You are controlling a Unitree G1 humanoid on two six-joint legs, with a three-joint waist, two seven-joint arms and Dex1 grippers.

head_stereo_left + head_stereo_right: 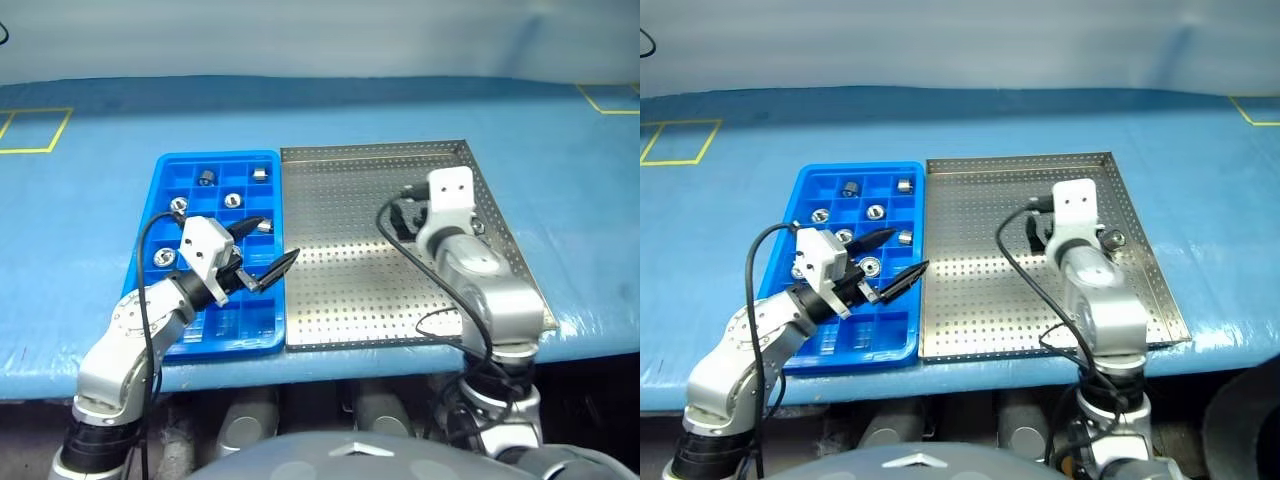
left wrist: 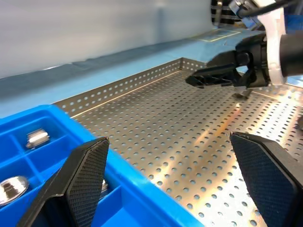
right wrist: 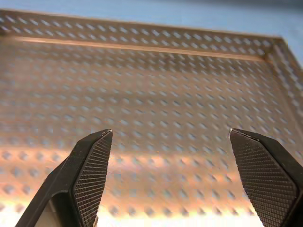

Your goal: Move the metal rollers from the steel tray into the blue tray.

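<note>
Blue-covered table [image 1: 330,110] with yellow tape markings [image 1: 30,130]

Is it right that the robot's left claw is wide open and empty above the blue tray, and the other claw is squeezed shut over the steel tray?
Not quite. The right gripper is open too, with nothing between its fingers, as the right wrist view shows. The rest holds: the left gripper is wide open and empty over the blue tray, and the right one is over the steel tray.

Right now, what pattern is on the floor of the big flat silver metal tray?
Rows of small round holes dot the big flat silver metal tray, clearest in the left wrist view.
</note>
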